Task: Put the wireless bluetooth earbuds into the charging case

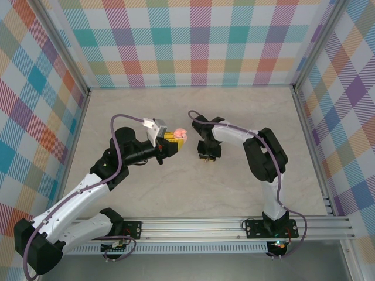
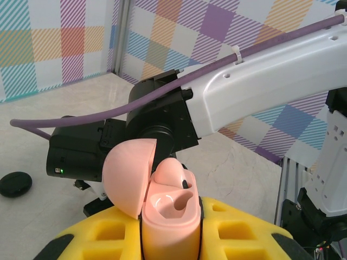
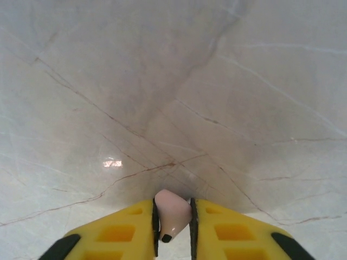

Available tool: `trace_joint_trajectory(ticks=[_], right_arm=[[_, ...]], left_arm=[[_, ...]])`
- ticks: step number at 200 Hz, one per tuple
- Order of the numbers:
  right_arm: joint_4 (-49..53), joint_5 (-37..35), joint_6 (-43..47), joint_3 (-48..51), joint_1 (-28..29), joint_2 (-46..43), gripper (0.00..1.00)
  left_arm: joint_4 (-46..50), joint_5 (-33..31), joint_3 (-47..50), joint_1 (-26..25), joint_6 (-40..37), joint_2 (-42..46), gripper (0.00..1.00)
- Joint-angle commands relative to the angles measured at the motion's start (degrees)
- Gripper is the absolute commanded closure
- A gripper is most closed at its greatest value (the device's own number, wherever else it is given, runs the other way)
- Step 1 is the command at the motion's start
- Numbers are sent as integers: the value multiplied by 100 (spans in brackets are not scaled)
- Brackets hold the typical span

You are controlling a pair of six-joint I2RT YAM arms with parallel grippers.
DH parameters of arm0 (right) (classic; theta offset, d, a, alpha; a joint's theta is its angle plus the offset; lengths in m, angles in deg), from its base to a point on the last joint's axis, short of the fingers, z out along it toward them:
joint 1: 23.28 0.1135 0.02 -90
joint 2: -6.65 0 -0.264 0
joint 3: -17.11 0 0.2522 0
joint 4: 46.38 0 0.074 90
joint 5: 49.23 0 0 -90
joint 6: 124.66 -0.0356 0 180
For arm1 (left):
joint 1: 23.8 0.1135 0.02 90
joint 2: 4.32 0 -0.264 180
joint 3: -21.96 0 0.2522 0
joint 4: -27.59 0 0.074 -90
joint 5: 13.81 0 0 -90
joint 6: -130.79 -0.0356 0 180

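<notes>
1. Gripping a pale pink, rounded plastic charging case (image 2: 169,230), the L gripper (image 2: 171,241) has both yellow, waffle-moulded fingers (image 2: 241,233) closed against the case's sides. The case sits upright betw. them.
2. Case lid (image 2: 127,179) is flipped open and hangs to the left in the left wrist view. Inside are 2 wells: the far one holds 1 pale pink earbud (image 2: 174,176) w/ a small black spot, and the near one is bare.
3. R gripper (image 3: 173,230) has its yellow fingers (image 3: 122,233) pinched shut on a second pale pink earbud (image 3: 172,214). This is a small curved bud, black-tipped end toward the camera and rounded end sticking out past the fingertips, above the pale veined marble table (image 3: 162,97).
4. Top view: L gripper (image 1: 176,138) w/ the pink case (image 1: 180,134) is near mid-table. R gripper (image 1: 205,156) points down just to its right, close but apart.
5. Count: 2 pale pink earbuds, 1 case, 1 round black puck (image 2: 15,183). The puck lies flat on the table at the left edge of the left wrist view, well apart from the case.
6. The white and black R arm (image 2: 271,81) w/ a purple cable crosses behind the case. A small green light (image 2: 61,171) glows on its black housing.
7. Checked multicolour walls (image 1: 199,41) ring the table on 3 sides.
</notes>
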Motion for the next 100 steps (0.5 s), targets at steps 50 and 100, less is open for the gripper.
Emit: trace_joint_trajectory(ticks=[50,100], right_arm=[[421,-138,467,-246,-9,100,62],[354,-105,134,-356,-69,225,64]], left_arm=[[-132,-47,-58,-30,-69,83,91],[-113,-24,-69,-30,-85,83,91]])
